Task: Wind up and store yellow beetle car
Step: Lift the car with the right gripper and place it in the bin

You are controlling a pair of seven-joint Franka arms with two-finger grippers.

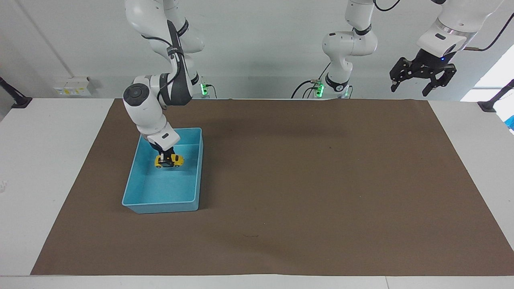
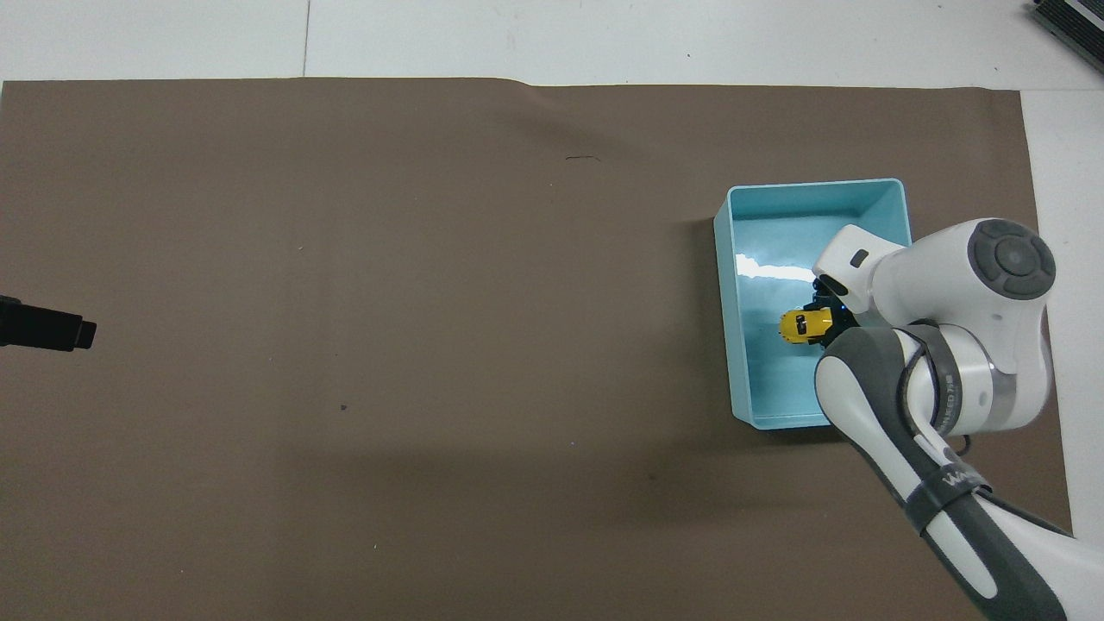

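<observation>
The yellow beetle car is inside the light-blue tray, low in the half of it nearer the robots. My right gripper reaches down into the tray and is shut on the car's roof. Whether the wheels touch the tray floor I cannot tell. My left gripper waits open, high in the air off the left arm's end of the brown mat; only a dark tip of it shows in the overhead view.
A large brown mat covers the white table, and the tray stands on it toward the right arm's end. The right arm's elbow and forearm hang over the tray's corner nearest the robots.
</observation>
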